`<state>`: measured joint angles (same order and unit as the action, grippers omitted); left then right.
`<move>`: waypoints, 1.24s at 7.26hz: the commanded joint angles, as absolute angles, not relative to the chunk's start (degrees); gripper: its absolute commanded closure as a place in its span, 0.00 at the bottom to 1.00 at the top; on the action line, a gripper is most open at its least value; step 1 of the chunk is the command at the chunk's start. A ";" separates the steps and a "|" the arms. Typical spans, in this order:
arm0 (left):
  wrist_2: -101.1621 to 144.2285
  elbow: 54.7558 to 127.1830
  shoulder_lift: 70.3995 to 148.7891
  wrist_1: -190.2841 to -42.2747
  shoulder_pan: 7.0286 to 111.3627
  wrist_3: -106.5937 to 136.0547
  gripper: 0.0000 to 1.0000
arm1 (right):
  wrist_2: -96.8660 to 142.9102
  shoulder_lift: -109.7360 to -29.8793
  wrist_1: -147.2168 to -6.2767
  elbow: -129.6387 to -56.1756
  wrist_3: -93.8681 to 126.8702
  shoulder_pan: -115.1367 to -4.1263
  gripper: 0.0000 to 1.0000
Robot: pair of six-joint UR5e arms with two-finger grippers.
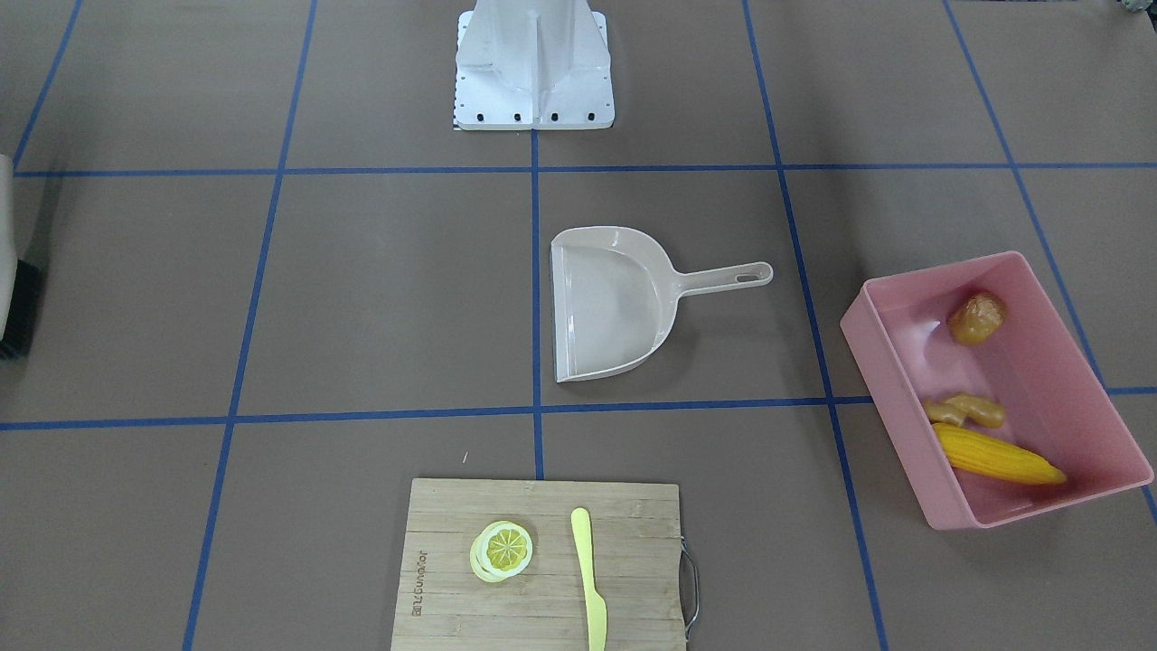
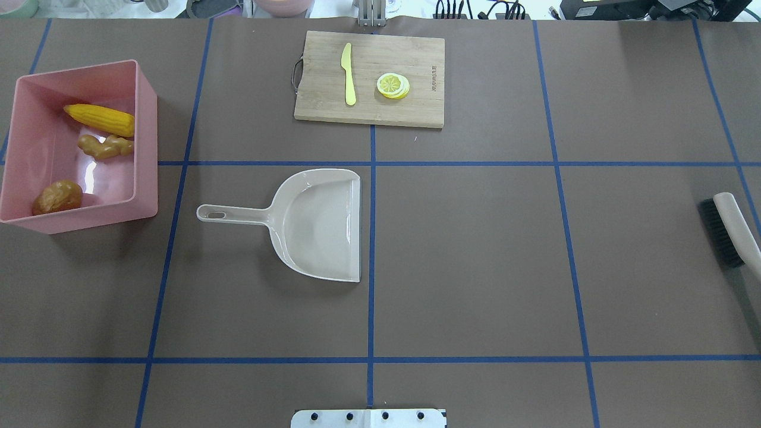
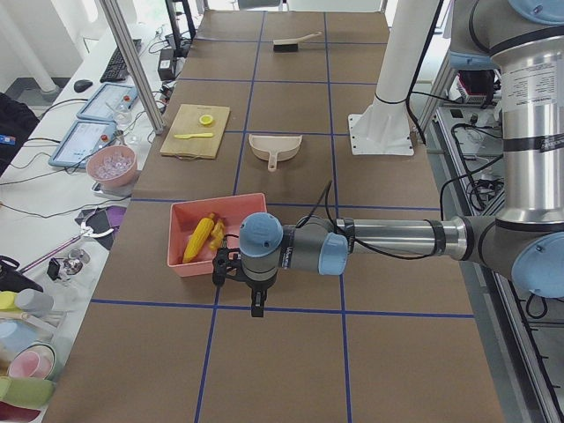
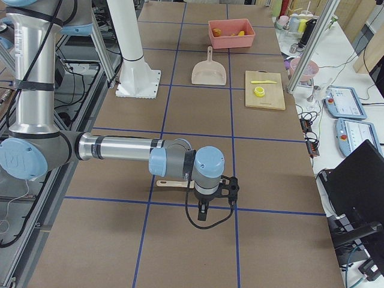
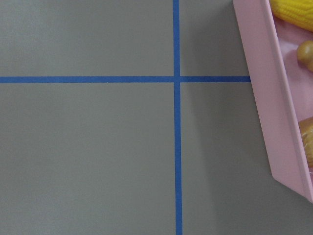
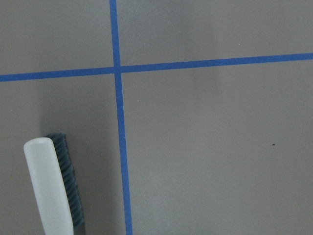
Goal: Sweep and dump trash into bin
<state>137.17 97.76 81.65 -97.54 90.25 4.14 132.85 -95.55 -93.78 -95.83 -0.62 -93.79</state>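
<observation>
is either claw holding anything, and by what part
Nothing looks held: dustpan and brush lie free; left claw and right claw look empty.

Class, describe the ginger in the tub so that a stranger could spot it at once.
Find the pink tub on the robot's left. Inside, the ginger lies between the corn cob and the potato. It alone is knobbly and tan.

- The corn cob [image 2: 99,119], ginger root [image 2: 104,146] and potato [image 2: 57,197] are lying in the bin [image 2: 145,148].
- The dustpan [image 2: 315,223] is sitting right of it.
- The knife [image 2: 348,74] and lemon slice [image 2: 393,85] are resting on the cutting board [image 2: 416,59] behind.
</observation>
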 commanded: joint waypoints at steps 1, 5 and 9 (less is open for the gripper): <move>137.20 97.91 81.65 -97.73 90.26 4.04 0.01 | 132.89 -95.54 -93.78 -95.89 -0.62 -93.78 0.00; 136.67 98.44 81.65 -97.82 90.26 4.13 0.01 | 132.80 -95.62 -93.78 -95.71 -0.53 -93.78 0.00; 136.67 100.36 81.74 -97.82 90.35 4.22 0.01 | 132.72 -95.71 -93.78 -95.54 -0.61 -93.78 0.00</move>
